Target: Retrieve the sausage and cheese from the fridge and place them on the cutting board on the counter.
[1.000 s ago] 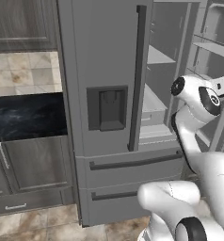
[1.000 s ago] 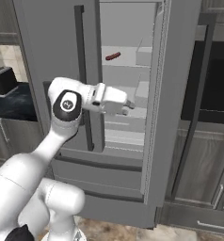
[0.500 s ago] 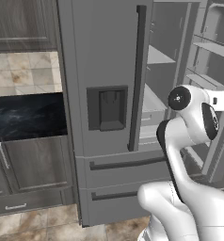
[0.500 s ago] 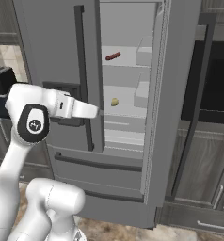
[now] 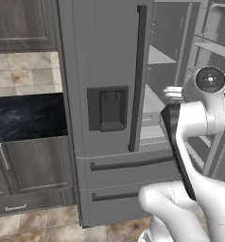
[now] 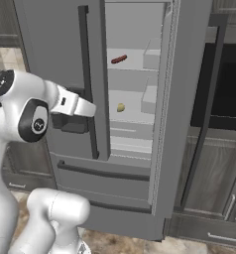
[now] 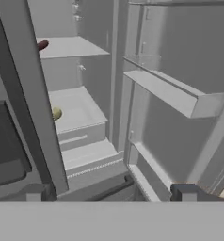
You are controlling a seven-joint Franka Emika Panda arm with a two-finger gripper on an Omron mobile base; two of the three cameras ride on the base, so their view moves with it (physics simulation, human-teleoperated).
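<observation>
The fridge [image 6: 55, 44] has its left door closed and its right door [image 6: 182, 99] swung open. The dark red sausage [image 6: 119, 59] lies on an upper shelf, also seen in the hand view [image 7: 42, 45]. One shelf below sits the yellow cheese [image 6: 120, 107], partly behind the left door's edge in the hand view [image 7: 56, 113]. My gripper [image 7: 109, 194] is open and holds nothing. It hangs in front of the closed left door [image 6: 89, 108], short of the opening and well away from both foods. The counter [image 5: 24, 118] lies left of the fridge. The cutting board is out of view.
The left door's long dark handle [image 6: 89, 74] stands between my hand and the opening. Door bins [image 7: 175, 94] line the inside of the open right door. Two drawers [image 5: 128, 163] run below the doors. Dark cabinets [image 6: 214, 173] stand to the right.
My hand has drawn back from the fridge opening and swung left, in front of the closed door. The shoulder and elbow turned with it. The gripper stayed open; the foods have not moved.
</observation>
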